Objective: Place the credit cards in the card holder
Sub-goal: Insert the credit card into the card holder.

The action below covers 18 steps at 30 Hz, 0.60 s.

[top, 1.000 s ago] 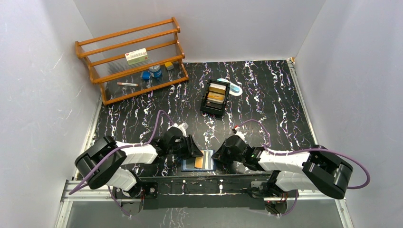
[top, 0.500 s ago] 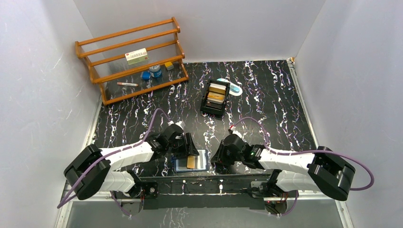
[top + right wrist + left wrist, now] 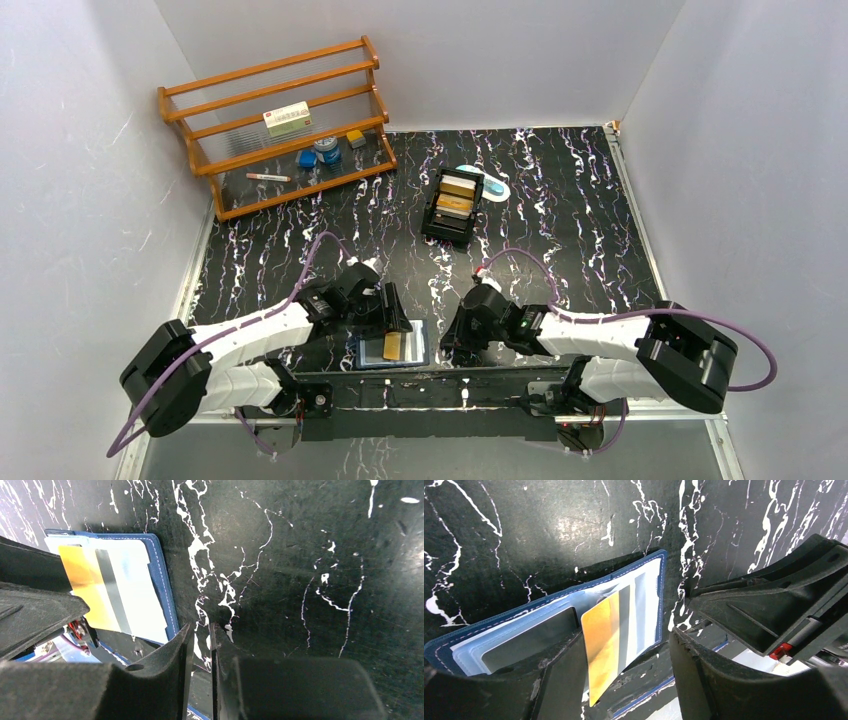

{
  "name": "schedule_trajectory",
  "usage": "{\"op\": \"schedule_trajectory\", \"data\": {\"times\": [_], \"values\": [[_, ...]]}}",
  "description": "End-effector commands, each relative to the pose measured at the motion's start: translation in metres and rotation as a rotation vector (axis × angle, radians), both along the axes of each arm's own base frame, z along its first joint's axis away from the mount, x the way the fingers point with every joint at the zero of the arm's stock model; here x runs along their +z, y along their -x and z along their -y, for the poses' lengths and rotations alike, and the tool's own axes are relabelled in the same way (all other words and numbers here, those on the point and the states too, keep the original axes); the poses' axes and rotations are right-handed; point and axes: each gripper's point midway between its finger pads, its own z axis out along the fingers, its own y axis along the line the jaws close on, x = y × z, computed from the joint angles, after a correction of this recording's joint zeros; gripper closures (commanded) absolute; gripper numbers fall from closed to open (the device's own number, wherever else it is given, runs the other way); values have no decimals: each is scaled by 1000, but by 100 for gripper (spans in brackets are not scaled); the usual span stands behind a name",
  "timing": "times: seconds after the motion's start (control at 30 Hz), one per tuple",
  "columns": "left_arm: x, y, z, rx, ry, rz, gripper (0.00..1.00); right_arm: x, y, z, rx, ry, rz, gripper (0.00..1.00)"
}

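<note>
Surroundings: a wooden rack [image 3: 275,120] stands at the far left of the black marbled table [image 3: 560,230] with a white box [image 3: 287,118] on a shelf. A black tray [image 3: 452,208] sits mid-table, well apart from both arms.
Credit cards: a small stack [image 3: 457,195] stands in the black tray. One gold card [image 3: 599,650] lies on the open holder.
Card holder: lies open and flat [image 3: 372,352] at the near edge, between the two grippers, pockets up.
In the way: the left arm's fingers [image 3: 559,680] straddle the holder. The right gripper is just past its blue edge [image 3: 159,575].
Left gripper: [image 3: 624,637] jaws wide apart over the holder. The gold card lies beside the one finger, and I cannot tell if they touch.
Right gripper: [image 3: 201,627] fingers almost together, only a slit between, nothing in it. It is low on the bare table beside the holder.
Change: since a second ago the holder and gold card have slid leftward, and the left gripper has moved left with them.
</note>
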Motion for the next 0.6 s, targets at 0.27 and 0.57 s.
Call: {"op": "schedule_trajectory", "data": {"times": [0.27,0.57], "values": [[-12,4,-24,56,-108,-15,42,38,-11,-39,43,-162,87,70],[-14,6,-19,78,-74,-51,47,58,-15,-68,123,-237,129,72]]}}
